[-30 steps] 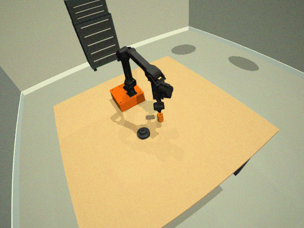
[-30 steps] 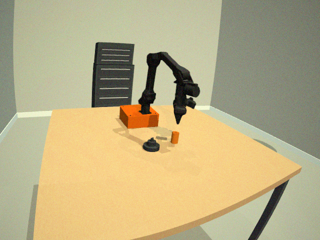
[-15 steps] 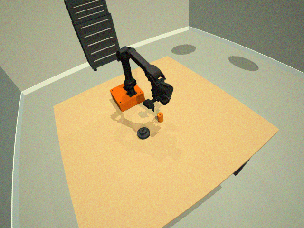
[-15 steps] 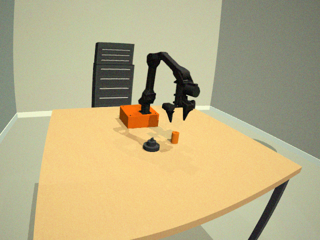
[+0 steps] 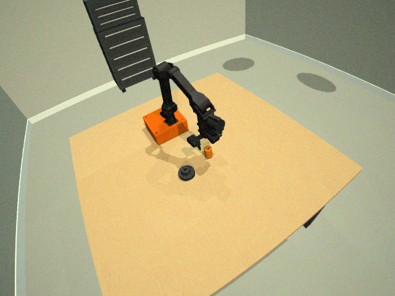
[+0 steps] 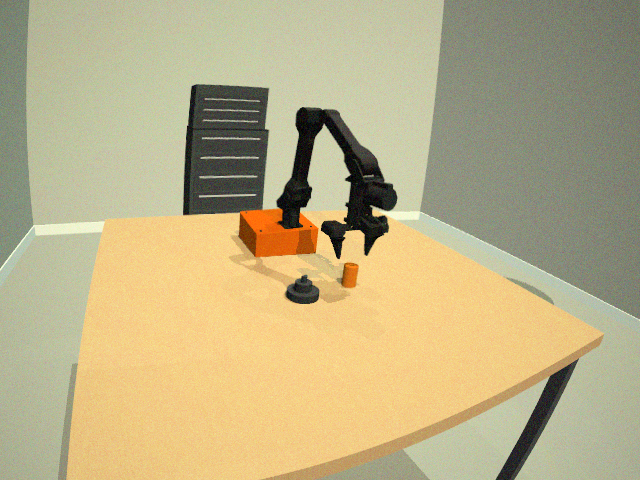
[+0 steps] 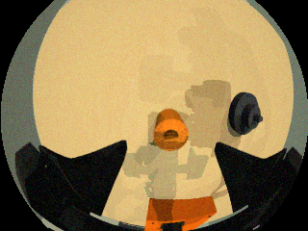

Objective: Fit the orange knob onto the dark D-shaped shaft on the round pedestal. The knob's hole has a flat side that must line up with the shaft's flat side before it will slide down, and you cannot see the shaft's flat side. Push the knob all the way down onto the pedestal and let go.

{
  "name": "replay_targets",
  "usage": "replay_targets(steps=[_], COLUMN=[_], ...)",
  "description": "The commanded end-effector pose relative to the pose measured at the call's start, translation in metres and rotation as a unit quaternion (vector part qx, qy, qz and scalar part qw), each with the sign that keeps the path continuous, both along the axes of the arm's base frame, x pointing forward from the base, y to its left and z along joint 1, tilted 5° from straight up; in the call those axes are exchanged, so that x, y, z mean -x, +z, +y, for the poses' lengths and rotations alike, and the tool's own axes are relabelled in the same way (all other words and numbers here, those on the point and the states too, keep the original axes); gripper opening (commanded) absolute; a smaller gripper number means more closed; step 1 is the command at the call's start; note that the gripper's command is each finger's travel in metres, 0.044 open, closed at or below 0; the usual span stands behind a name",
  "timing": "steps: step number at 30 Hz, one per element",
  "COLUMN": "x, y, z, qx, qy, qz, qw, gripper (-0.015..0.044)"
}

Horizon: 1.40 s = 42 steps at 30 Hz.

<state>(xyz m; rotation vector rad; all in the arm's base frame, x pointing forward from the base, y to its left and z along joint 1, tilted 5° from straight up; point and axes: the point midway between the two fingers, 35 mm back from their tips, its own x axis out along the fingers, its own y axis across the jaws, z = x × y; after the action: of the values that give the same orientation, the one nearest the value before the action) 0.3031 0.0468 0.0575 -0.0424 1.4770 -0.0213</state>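
Observation:
The orange knob stands upright on the table, hole facing up. The dark round pedestal with its short shaft sits a short way to the knob's left in the top and exterior views. My gripper is open and empty. It points down and hangs a little above the knob, its fingers spread to either side of it. The shaft's flat side does not show.
The arm's orange base box stands behind the knob and pedestal. A dark drawer cabinet stands beyond the table's far edge.

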Motion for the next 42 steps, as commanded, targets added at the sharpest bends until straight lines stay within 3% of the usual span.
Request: replay_targets(steps=[1, 42], x=[0.000, -0.006], y=[-0.009, -0.072], z=[-0.001, -0.003], qx=[0.002, 0.002], qy=[-0.003, -0.003], qz=[0.002, 0.002], qw=[1.000, 1.000], gripper=[0.0440, 0.0440])
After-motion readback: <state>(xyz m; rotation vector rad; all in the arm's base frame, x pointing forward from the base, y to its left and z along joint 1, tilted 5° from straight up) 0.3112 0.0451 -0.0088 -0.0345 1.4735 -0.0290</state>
